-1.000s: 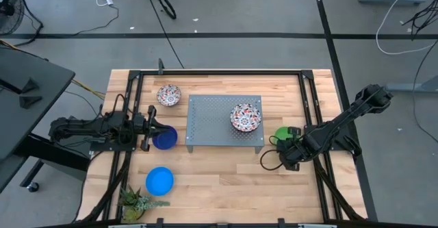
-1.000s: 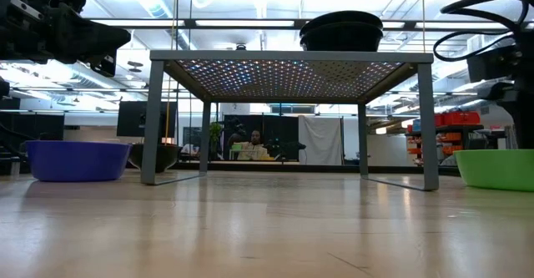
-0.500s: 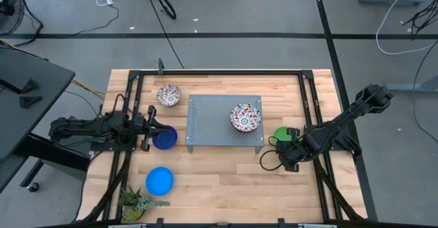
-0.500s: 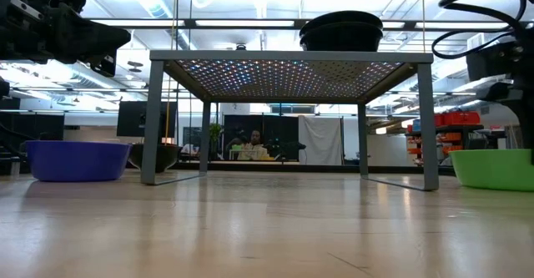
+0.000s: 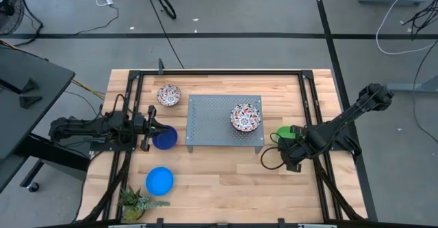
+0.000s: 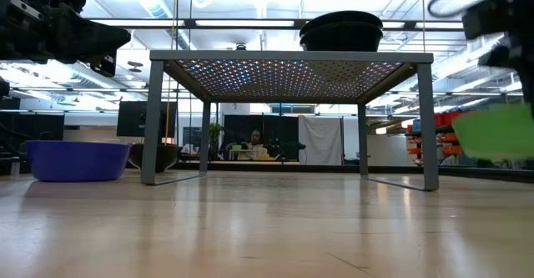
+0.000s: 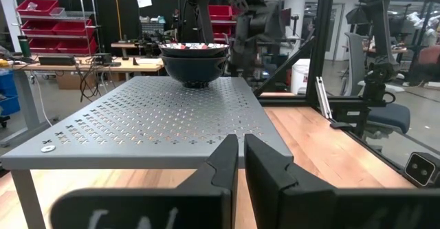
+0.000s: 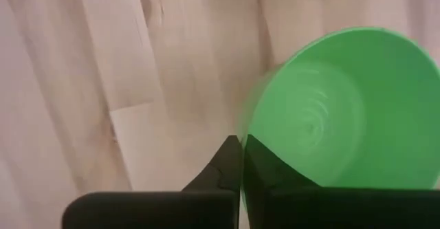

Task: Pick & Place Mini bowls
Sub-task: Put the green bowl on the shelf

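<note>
Lifted now, the green bowl (image 6: 494,133) hangs clear of the table (image 5: 226,176), where half a second ago it sat flat on the wood; it has also tipped, its mouth turned partly sideways in the right wrist view. The right gripper (image 8: 240,161) has its fingers pinched tight on the bowl's rim, one inside and one outside the wall. From above, gripper and bowl sit just off the tray's (image 5: 205,129) right edge, near its front corner.

The left gripper (image 7: 240,160) waits beside the tray's left edge, fingers nearly together with a thin gap between them and nothing held. The dark blue bowl (image 5: 164,139) lies on the wood just under its tip, close to the tray's front-left leg.

On the tray, toward its right side, stands a short stack: a floral bowl (image 5: 245,117) nested in a dark bowl (image 7: 196,67). How many are stacked there I cannot tell for sure. One more floral bowl (image 5: 168,94) rests on the wood off the tray's back-left corner, and the bright blue bowl (image 5: 159,181) lies well in front of the tray on the left, near the plant (image 5: 137,202).

My read: if the tray is the target, the task is partly done. The stack is placed, green is in transit, and three bowls are not yet moved.
</note>
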